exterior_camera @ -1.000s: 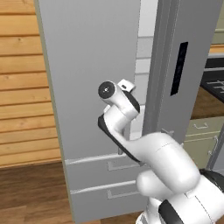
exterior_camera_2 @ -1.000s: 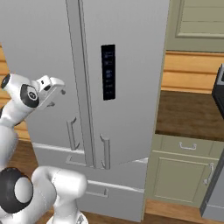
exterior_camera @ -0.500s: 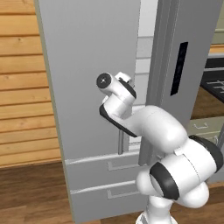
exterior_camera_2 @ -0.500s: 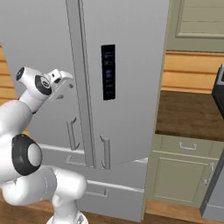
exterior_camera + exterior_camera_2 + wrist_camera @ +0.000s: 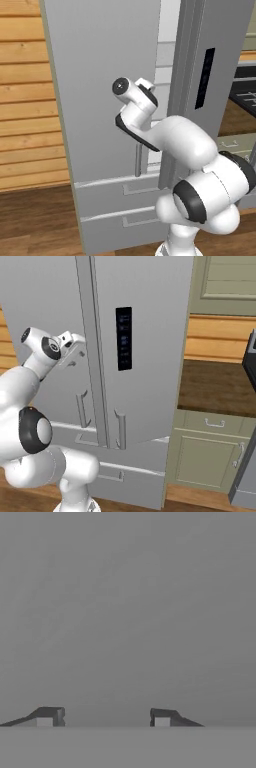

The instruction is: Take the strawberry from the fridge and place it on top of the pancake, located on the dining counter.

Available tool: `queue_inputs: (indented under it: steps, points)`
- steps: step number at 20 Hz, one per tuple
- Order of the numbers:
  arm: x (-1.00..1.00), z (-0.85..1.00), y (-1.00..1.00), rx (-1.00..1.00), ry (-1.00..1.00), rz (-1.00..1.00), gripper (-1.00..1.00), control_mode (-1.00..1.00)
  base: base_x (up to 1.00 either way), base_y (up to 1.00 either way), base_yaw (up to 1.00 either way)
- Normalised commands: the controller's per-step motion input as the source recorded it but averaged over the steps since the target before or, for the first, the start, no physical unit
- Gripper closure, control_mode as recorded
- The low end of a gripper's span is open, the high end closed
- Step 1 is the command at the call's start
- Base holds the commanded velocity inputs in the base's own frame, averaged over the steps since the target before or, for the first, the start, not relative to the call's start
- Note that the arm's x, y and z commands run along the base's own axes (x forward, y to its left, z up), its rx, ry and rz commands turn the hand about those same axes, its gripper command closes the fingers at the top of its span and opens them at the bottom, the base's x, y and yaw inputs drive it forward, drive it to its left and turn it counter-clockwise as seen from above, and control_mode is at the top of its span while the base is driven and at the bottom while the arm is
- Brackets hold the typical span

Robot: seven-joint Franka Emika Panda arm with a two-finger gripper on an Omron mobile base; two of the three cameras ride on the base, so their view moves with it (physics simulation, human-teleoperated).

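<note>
The fridge (image 5: 100,50) (image 5: 150,306) is tall and light grey, and its left door fills the hand view (image 5: 125,612) as a flat grey surface. A narrow white strip of its interior (image 5: 167,60) shows between the two doors. My gripper (image 5: 145,82) (image 5: 75,340) (image 5: 105,717) is right up against the left door, well above the bar handle (image 5: 137,160). Its fingertips stand apart with nothing between them. The strawberry, the pancake and the dining counter are out of view.
Two drawers (image 5: 120,200) sit under the fridge doors. A wood plank wall (image 5: 25,100) stands left of the fridge. To its right are a green cabinet (image 5: 210,456) under a wooden counter top (image 5: 215,386) and a dark appliance (image 5: 250,356).
The hand has risen and moved closer to the left door, and the elbow has swung up. The fingers have come closer together.
</note>
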Motion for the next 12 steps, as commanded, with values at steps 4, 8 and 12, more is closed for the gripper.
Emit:
queue_inputs:
  steps: [4, 8, 12]
  points:
    - [0.04, 0.00, -0.64, 0.00, 0.00, 0.00, -1.00, -1.00, 0.00, 0.00, 0.00]
    - [0.03, 0.00, -0.64, 0.00, 0.00, 0.00, -1.00, -1.00, 0.00, 0.00, 0.00]
    - [0.00, 0.00, -0.59, 0.00, 0.00, -0.01, -1.00, -1.00, 0.00, 0.00, 0.00]
